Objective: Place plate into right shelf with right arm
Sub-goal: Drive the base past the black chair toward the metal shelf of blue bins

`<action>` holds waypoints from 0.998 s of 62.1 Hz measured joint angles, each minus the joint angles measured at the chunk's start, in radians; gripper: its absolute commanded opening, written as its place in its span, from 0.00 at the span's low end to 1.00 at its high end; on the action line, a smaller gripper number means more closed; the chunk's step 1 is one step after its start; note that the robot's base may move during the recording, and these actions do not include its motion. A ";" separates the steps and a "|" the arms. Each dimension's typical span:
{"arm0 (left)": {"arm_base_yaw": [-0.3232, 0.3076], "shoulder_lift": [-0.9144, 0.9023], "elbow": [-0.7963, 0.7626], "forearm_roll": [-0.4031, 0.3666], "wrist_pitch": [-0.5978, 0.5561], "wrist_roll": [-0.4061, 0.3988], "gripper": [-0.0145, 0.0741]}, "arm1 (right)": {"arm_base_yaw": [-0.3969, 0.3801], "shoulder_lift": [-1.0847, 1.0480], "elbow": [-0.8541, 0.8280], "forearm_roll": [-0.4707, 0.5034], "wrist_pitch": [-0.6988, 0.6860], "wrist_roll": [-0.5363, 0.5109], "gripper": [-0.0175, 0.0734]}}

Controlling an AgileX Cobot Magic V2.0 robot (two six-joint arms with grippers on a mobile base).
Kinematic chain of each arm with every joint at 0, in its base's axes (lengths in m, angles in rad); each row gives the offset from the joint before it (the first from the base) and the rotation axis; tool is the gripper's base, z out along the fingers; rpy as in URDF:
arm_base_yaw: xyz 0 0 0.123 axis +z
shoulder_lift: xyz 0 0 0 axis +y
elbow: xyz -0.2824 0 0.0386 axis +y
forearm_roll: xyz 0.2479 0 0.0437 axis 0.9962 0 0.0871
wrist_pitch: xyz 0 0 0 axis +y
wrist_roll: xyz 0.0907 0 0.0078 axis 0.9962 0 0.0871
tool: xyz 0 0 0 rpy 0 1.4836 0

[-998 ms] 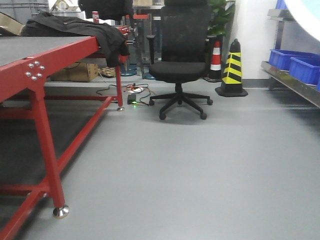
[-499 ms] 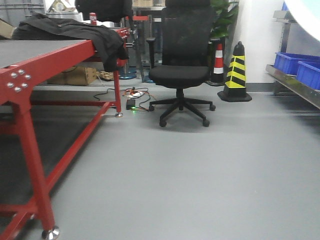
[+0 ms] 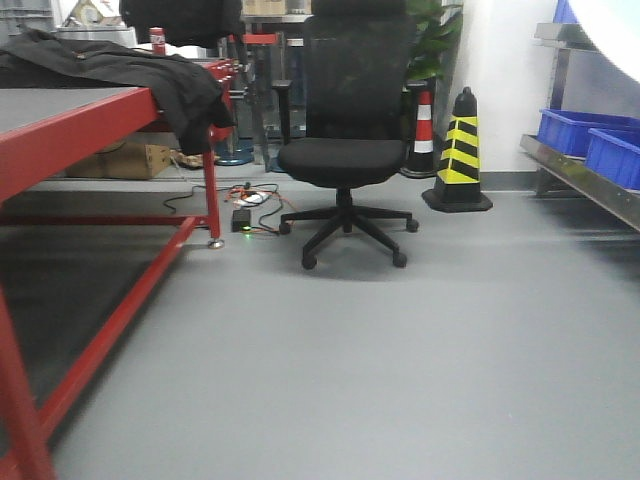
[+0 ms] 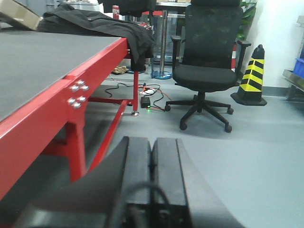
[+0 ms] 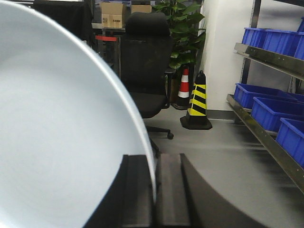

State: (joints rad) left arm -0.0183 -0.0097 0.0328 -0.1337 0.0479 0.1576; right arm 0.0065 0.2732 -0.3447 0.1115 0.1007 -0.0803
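Note:
The white plate [image 5: 57, 123] fills the left half of the right wrist view, standing on edge. My right gripper [image 5: 154, 159] is shut on its rim, one finger on each face. In the front view a white sliver of the plate [image 3: 615, 20] shows in the top right corner. The right shelf [image 3: 590, 185] is a steel rack along the right edge, and the right wrist view shows its rails [image 5: 266, 53] to the right of the plate. My left gripper [image 4: 151, 142] is shut with nothing in it, low beside the red table [image 4: 90, 80].
Blue bins [image 3: 575, 130] sit on the shelf rails. A black office chair [image 3: 345, 150] stands ahead at centre, with a yellow-black cone [image 3: 458, 155] to its right. The red table [image 3: 70, 125] with a black jacket [image 3: 120, 65] lines the left. Cables [image 3: 245, 205] lie by its far leg.
The front view has moved along the red table: its near leg has slid left to the edge of the frame. Chair and cone have shifted slightly left. The plate stays in the top right corner.

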 measured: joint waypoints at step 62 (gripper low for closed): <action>0.000 0.000 0.000 0.000 0.000 0.000 0.02 | 0.000 0.000 0.000 0.000 0.000 0.000 0.25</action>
State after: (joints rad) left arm -0.0183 -0.0097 0.0328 -0.1337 0.0479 0.1576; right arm 0.0065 0.2732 -0.3447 0.1115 0.1007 -0.0803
